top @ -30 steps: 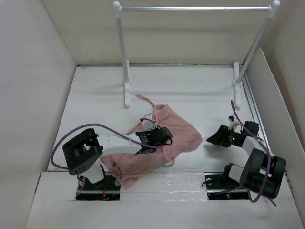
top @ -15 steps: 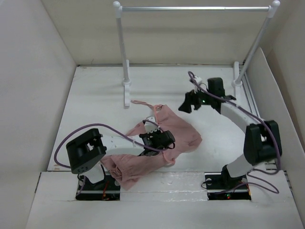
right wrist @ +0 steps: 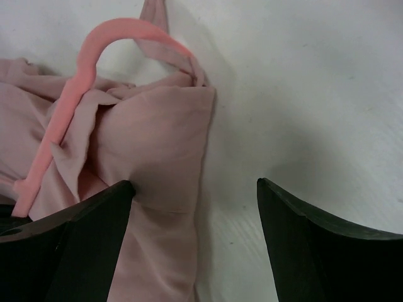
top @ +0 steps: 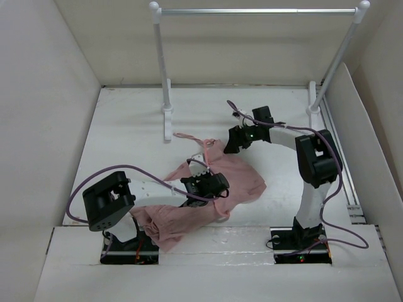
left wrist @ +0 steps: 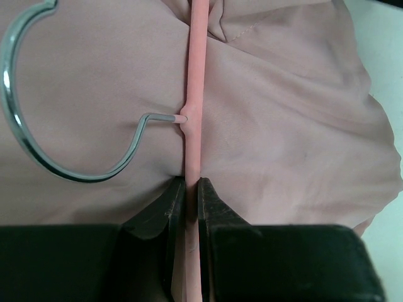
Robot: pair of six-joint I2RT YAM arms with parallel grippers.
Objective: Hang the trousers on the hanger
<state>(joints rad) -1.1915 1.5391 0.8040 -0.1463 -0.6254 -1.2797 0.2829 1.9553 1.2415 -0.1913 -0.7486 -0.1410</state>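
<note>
A white worktop [top: 126, 119] is seen, walled in white on three sides, with a white-and-metal rail [top: 258, 11] stood at its far end. The trousers [top: 245, 179] are spread in a crumpled heap on the worktop between the two arms. They lie nearer the left arm, and one part reaches down to the left base.

The hanger [left wrist: 192, 75] is laid on top of the trousers. Its pink bar is seen running straight up the left wrist view, with a metal hook branching off to one side over the fabric. A curved pink end of it is seen in the right wrist view, at the far edge of the trousers. Whether any fabric is threaded through the hanger cannot be told.

The left hand [left wrist: 191, 189] is closed tight on the hanger's bar, just below the root of the hook. The right hand [right wrist: 195, 189] is held wide open with nothing gripped, low at the far edge of the trousers. One finger is over fabric and the other over bare worktop, and the trousers' folded edge lies between them.
</note>
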